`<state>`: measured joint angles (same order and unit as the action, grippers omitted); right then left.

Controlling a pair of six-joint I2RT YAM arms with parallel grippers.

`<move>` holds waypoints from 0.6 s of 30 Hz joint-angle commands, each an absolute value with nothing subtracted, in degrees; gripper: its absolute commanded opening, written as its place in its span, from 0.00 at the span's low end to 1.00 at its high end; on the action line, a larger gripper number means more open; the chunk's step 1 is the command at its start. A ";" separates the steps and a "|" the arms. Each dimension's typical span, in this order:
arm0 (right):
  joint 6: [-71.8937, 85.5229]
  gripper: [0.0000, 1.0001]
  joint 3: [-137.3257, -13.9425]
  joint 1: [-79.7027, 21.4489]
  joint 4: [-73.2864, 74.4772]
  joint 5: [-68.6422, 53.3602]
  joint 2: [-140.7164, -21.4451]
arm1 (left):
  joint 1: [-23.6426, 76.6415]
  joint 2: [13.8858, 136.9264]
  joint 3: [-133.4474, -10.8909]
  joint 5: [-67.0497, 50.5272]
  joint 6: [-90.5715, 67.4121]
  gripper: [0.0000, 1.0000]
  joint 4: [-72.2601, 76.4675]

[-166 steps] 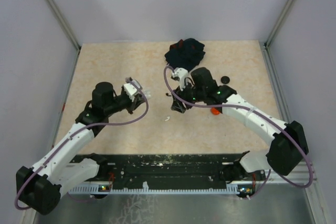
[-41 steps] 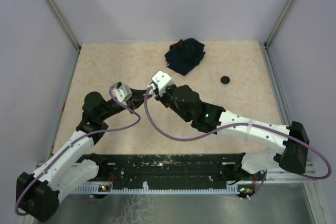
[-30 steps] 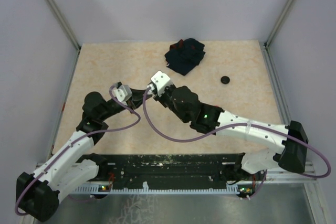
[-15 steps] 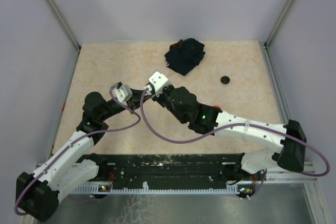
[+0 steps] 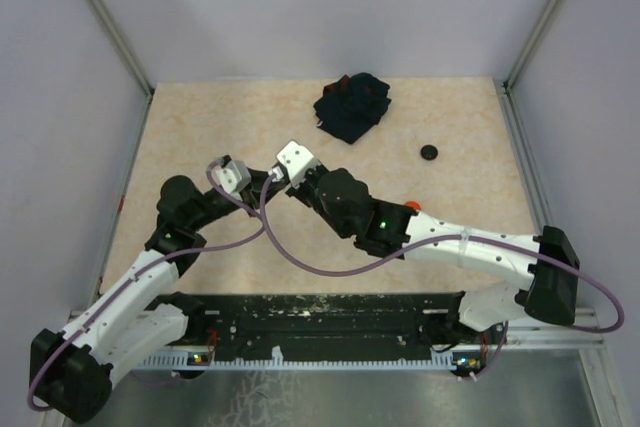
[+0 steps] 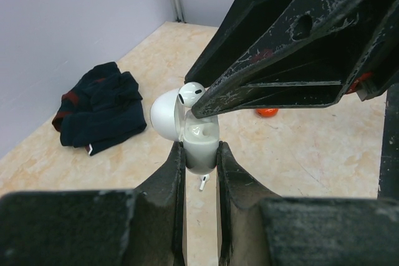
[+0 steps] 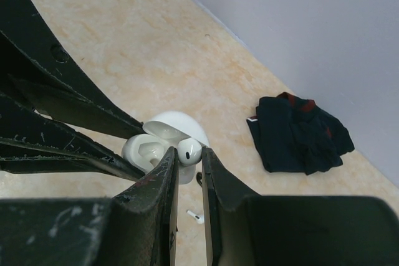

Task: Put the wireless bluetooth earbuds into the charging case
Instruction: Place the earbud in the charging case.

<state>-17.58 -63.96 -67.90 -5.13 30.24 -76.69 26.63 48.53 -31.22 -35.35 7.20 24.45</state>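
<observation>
My left gripper [image 6: 201, 154] is shut on the body of a white charging case [image 6: 201, 149], held up off the table with its lid [image 6: 166, 112] swung open. My right gripper [image 7: 187, 154] is shut on a white earbud [image 7: 189, 151], which sits right at the case's open top [image 7: 144, 152], touching or nearly touching its rim. A second white earbud [image 6: 202, 183] lies on the table beneath the case. In the top view the two grippers meet tip to tip, the left gripper [image 5: 260, 176] against the right gripper [image 5: 276, 174].
A crumpled dark navy cloth [image 5: 352, 105] lies at the back of the table. A small black puck [image 5: 429, 152] sits to the right of it. An orange-red puck [image 5: 410, 206] peeks out beside the right arm. Grey walls close in the table.
The right arm has crept a little to the left, bringing its earbud closer to the case. The left arm and the case have moved up and a little sideways.
</observation>
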 commanded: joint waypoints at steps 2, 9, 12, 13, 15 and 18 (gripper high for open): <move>-16.58 0.11 -67.26 -69.25 -5.94 30.51 -77.03 | 27.00 47.57 -31.64 -33.36 5.60 0.00 26.85; -10.24 0.16 -71.51 -69.35 1.45 28.60 -78.48 | 27.07 47.92 -31.84 -31.22 6.73 0.00 25.22; -7.84 0.17 -72.05 -69.35 2.94 28.57 -78.66 | 27.12 47.73 -31.65 -30.64 6.91 0.00 25.18; -7.20 0.17 -72.11 -69.35 3.19 28.42 -78.66 | 27.08 47.67 -31.57 -30.47 6.87 0.00 25.21; -6.03 0.18 -72.36 -69.35 3.99 28.29 -78.74 | 27.08 47.65 -31.47 -30.05 6.72 0.00 25.22; -3.87 0.19 -72.69 -69.35 4.82 28.79 -79.17 | 27.09 47.55 -31.23 -29.97 6.18 0.00 25.58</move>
<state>-9.15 -69.52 -68.14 3.84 30.96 -78.56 26.89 48.51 -31.22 -31.75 6.44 23.51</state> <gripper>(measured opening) 0.188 0.207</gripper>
